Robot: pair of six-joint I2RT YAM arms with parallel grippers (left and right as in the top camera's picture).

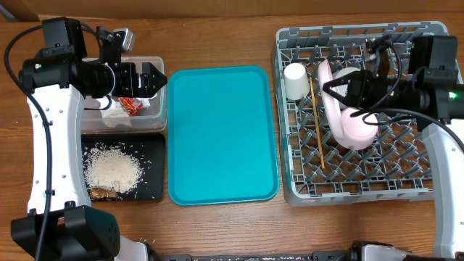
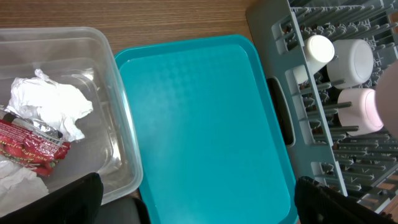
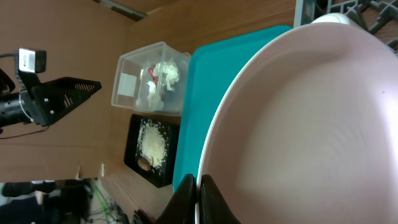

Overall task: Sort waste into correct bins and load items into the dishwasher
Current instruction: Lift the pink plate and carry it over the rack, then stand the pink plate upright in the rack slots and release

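- Wooden table [image 1: 217, 36]: it carries everything listed below.
- Grey dish rack [image 1: 406, 185]: on the right of the table, lattice floor and pegs visible.
- Teal serving tray [image 1: 221, 134]: sits between the bins and the rack. We see nothing lying on it.
- Clear tub [image 1: 162, 98]: far left, just beside the teal tray. It holds paper and a wrapper.
- Black tray [image 1: 154, 174]: directly in front of the clear tub, edge to edge with it.
- Pale pink plate [image 1: 355, 130]: over the rack, held on edge by the right gripper and leaning a little.
- Right gripper [image 1: 341, 88]: over the rack. In the wrist view its fingers [image 3: 208, 199] are pinched together on the plate's rim.
- Left gripper [image 1: 158, 80]: above the right side of the clear tub, jaws spread wide and holding nothing.
- Rice [image 1: 112, 170]: a loose white heap in the black tray, with brownish scraps [image 1: 101, 193] at its near edge.
- Crumpled napkins [image 2: 53, 102]: in the clear tub.
- White cup [image 1: 294, 80]: in the rack's far left corner.
- Bowls: from the left wrist we note a white bowl [image 2: 354, 59] just behind the cup and a pinkish bowl [image 2: 357, 109] next to it, both in the rack.
- Chopsticks [image 1: 317, 123]: lying along the rack floor, left of the plate.
- Red wrapper [image 2: 28, 146]: in the tub, touching the napkins.
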